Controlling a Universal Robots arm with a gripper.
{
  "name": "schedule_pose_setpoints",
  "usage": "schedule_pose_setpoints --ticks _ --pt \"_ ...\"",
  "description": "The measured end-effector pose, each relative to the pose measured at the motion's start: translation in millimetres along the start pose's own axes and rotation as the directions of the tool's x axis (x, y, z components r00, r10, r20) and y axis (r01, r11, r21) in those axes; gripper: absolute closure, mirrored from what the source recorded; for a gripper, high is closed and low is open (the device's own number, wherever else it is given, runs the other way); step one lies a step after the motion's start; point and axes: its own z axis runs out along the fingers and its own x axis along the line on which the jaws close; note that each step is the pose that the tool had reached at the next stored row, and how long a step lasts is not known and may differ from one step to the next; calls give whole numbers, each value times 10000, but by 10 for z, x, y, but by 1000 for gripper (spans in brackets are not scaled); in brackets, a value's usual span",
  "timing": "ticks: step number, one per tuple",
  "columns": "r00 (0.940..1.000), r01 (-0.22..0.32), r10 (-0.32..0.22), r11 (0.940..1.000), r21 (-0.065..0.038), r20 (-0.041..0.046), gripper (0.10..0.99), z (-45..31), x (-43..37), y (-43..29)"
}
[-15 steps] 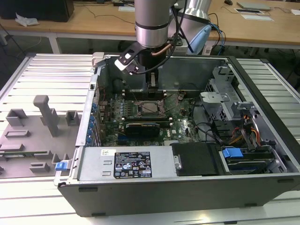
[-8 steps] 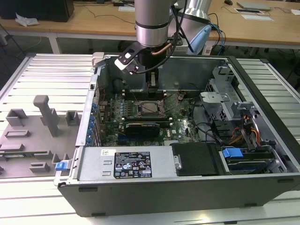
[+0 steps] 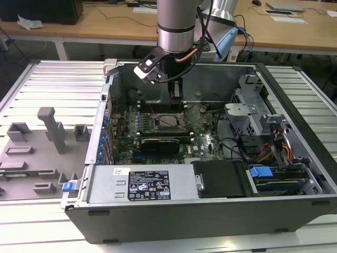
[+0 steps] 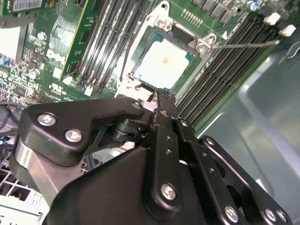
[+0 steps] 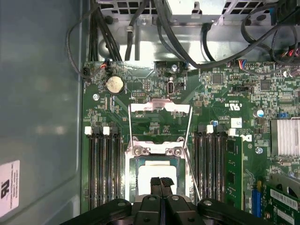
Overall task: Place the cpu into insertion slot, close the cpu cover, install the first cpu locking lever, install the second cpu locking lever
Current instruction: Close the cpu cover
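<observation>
The cpu lies flat in the insertion slot, shiny side up, in the middle of the green board. The gripper hangs right over the chip. Its two black fingers are pressed together and there is nothing between them. I cannot tell if the tips touch the chip.

The cpu cover looks lifted up. It is a thin silver frame on the far side of the hinge, and I can see green board through its window. It does not lie on the chip. Two thin wire levers run along the sides of the socket. In the second wrist view one of them sticks out over the long black memory slots.

Rows of memory slots sit close on both sides of the socket, so the space there is tight. A round silver battery and a bunch of black cables are further along the board.

In the exterior view the arm reaches down from above into the open computer case. A long black card lies just beside the socket. A grey power box fills the near side of the case. Grey blocks stand on the table at the exterior view's left, close beside the case.
</observation>
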Motion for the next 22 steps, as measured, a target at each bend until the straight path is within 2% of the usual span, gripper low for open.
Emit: schedule_pose_setpoints --ticks 4,6,8,16,17,22 --pt "10000 0 0 10000 1 0 980 6 1 83" --pt "10000 1 -1 10000 3 0 980 12 1 170" --pt "10000 -1 1 10000 4 0 980 16 1 222" --pt "10000 2 -2 10000 19 -1 980 41 4 563" --pt "10000 1 -1 10000 23 -1 980 47 5 650" --pt "10000 1 -1 10000 30 1 980 61 6 863"
